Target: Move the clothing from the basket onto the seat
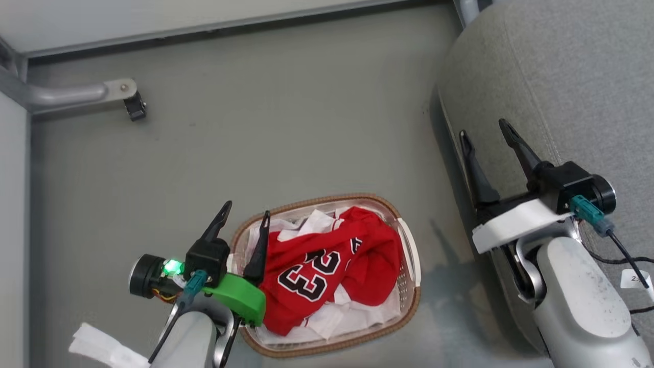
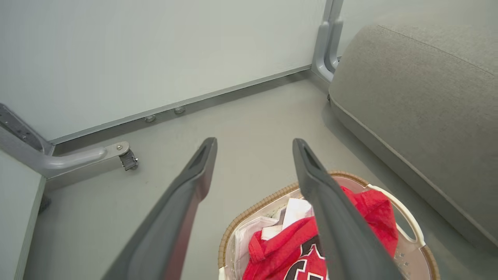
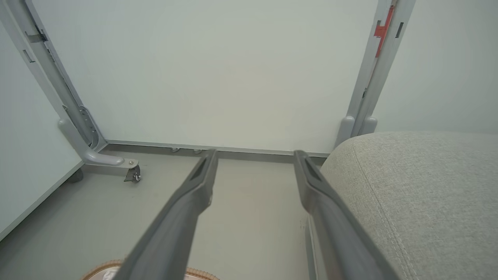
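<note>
Task not started, as I read it: the clothing (image 1: 327,271), 23 jersey on top, sits heaped in the basket (image 1: 317,200) on the floor (image 1: 255,128). The seat (image 1: 562,76) is bare where I can see it. My left gripper (image 1: 247,208) hangs over the basket's left edge, fingers apart, empty. The right gripper (image 1: 483,128) is by the seat's front edge, also apart, empty. Whole transfer left.
</note>
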